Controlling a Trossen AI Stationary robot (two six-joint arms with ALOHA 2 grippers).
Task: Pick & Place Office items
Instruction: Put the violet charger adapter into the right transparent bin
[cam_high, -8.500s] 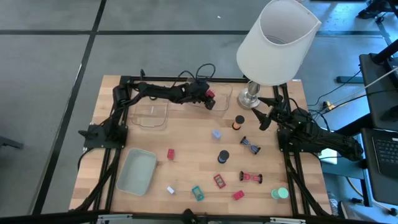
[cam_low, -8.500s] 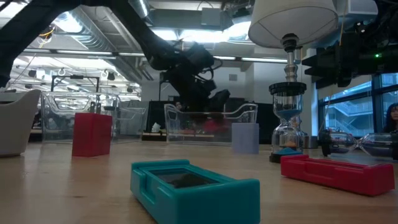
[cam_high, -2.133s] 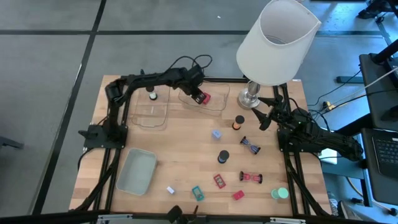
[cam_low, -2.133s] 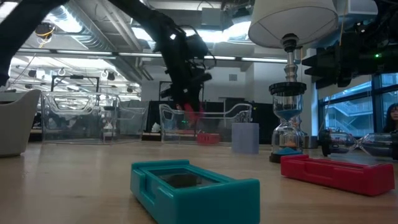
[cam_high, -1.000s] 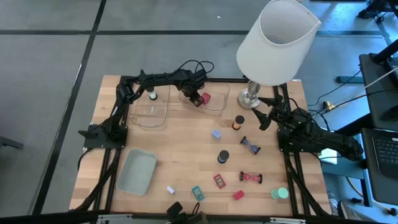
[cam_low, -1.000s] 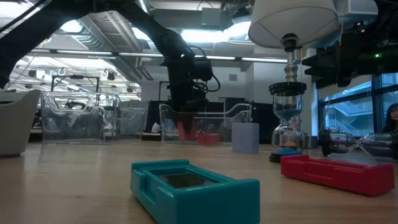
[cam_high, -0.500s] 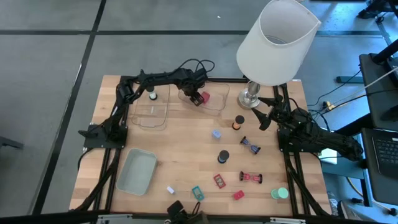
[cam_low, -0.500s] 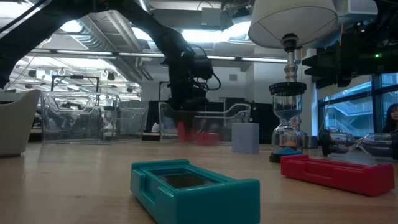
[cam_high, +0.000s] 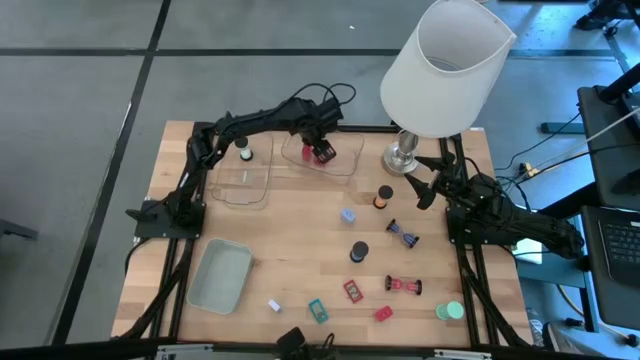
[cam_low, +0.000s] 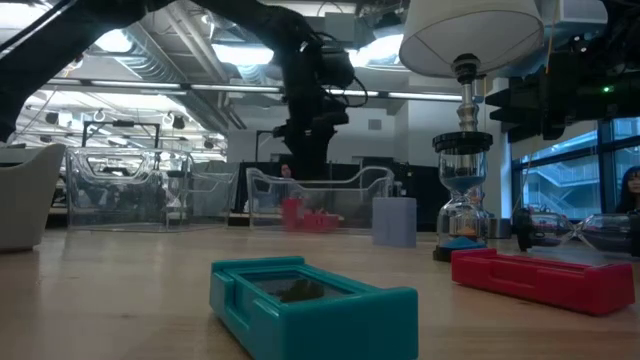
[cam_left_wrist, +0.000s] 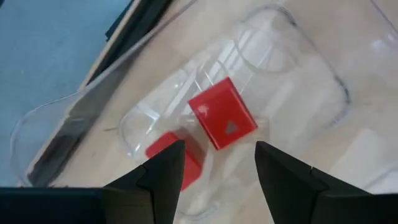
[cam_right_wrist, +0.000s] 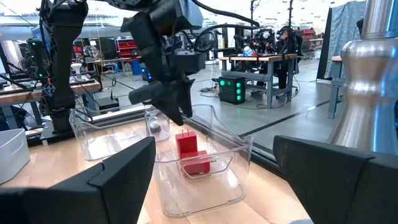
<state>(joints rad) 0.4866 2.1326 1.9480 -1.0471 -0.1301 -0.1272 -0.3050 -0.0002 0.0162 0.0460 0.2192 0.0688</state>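
My left gripper (cam_high: 321, 138) has lifted since a second ago, fingers spread and empty, above the clear tray (cam_high: 340, 166) left of the lamp (cam_high: 445, 65). Two red blocks (cam_left_wrist: 221, 122) lie inside. My right gripper (cam_high: 425, 190), fingers apart, waits below the lamp.

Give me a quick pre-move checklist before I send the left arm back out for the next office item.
1. Left tool open and empty: ok, its fingers are apart with nothing between them.
2. Red block released: ok, it lies inside the clear tray, free of the tool.
3. Left tool above the tray wall: ok, in the low view it hangs above the rim.
4. Second red piece in the same tray: ok, beside the block.
5. Right tool out of the way: ok, near the lamp base.
6. Items left to pick: ok, the pale blue block is nearest.
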